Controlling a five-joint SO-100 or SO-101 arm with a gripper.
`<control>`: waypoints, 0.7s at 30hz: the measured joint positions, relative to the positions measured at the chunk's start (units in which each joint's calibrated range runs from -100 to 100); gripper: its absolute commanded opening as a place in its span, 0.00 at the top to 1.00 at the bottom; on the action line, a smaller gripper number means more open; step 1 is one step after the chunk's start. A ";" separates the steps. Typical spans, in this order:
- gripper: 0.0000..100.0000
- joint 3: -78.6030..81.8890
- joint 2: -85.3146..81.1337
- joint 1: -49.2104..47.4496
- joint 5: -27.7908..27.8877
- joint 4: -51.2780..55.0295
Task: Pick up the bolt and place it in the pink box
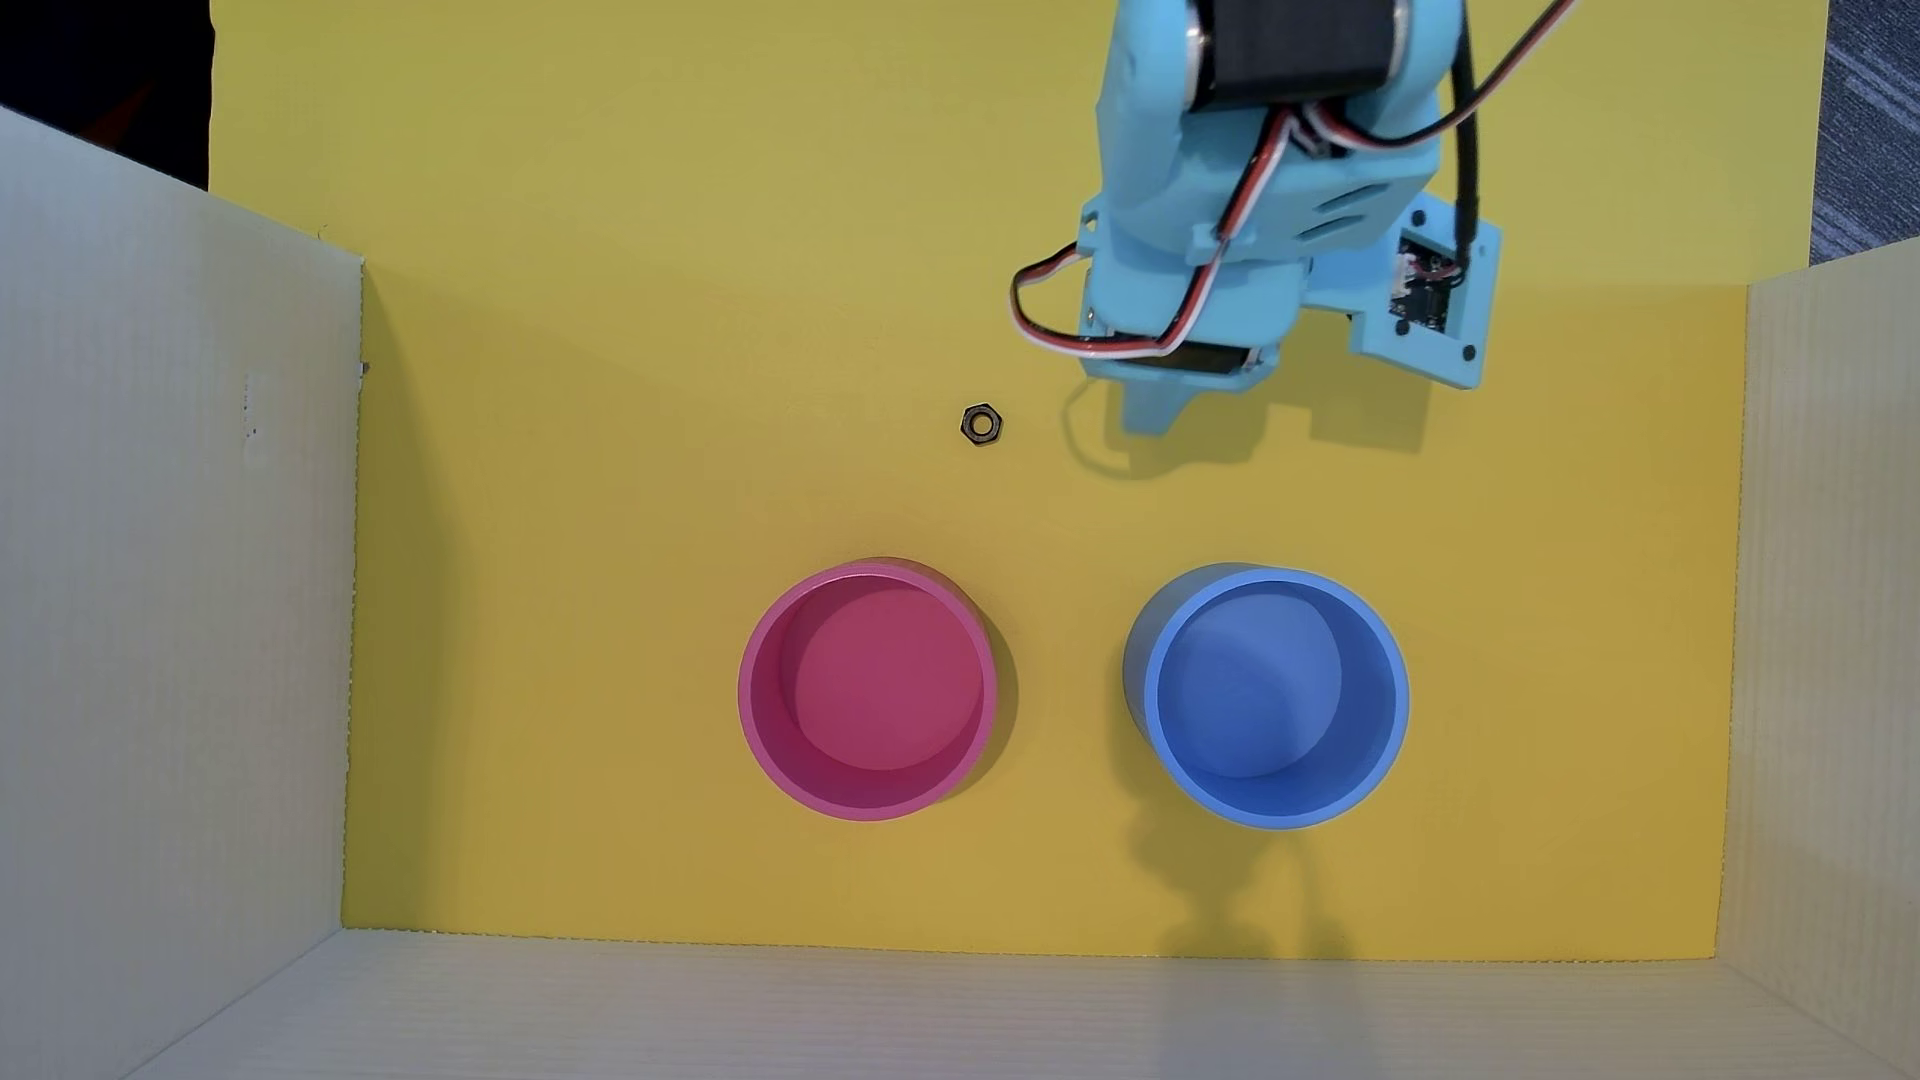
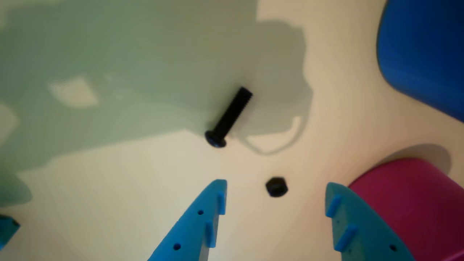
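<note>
You're hovering with fingers point(image 2: 275, 192) spread and empty; the bolt point(image 2: 229, 117) is lying on the tabletop beyond and left in the wrist view, shank angling up-right.

The bolt point(image 2: 229, 117) looks like matt black metal with a threaded shank, though the wrist view is blurred. The pink box point(image 1: 868, 691) is smooth matt plastic, as is the hand point(image 2: 275, 203). The worktop point(image 1: 623, 519) is matt yellow board.

Blue cup point(image 1: 1276, 696), small hex nut point(image 1: 981, 424), yellow floor point(image 1: 623, 519), pale walls point(image 1: 166, 582).
</note>
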 measured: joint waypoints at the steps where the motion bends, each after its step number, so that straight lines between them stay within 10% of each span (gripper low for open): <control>1: 0.79 0.36 0.08 0.00 0.24 -0.77; 21: 0.79 0.63 9.15 -0.15 0.00 -1.88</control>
